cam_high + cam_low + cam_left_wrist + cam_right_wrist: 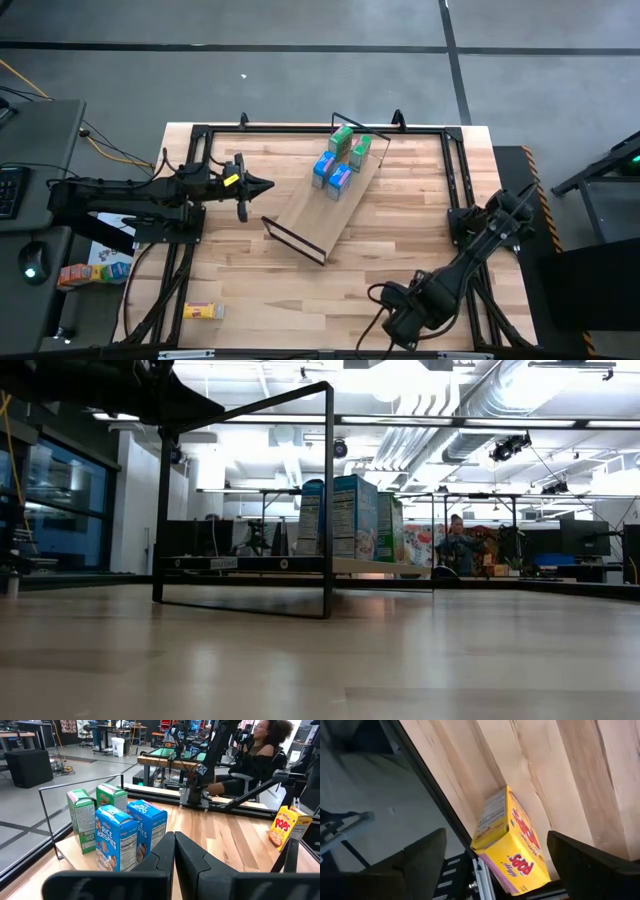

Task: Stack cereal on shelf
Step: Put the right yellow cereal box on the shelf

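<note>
Cereal boxes, green and blue, upright on shelf; left gripper clenched, right gripper released.

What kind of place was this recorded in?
Probably a robotics lab or workshop: exposed ceiling ducts, rows of workbenches with other equipment, and a person seated behind the plank table.

Two green, two blue boxes upright on angled shelf; yellow box flat near table edge.
</note>
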You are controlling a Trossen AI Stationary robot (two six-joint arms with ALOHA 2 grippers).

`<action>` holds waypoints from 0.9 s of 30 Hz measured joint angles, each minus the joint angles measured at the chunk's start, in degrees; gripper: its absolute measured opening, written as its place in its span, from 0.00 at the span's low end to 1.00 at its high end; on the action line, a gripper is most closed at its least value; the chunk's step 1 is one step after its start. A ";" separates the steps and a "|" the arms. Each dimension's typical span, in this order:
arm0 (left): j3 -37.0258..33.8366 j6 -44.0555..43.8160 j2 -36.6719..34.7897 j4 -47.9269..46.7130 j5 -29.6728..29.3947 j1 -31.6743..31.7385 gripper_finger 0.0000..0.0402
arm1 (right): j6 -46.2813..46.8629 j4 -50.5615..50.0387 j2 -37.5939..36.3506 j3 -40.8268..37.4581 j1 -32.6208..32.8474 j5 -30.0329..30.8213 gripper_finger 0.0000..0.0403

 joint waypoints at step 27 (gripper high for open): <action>0.00 2.06 0.00 -1.49 -2.56 0.01 0.01 | -5.14 -2.65 0.17 -1.16 8.81 9.23 0.81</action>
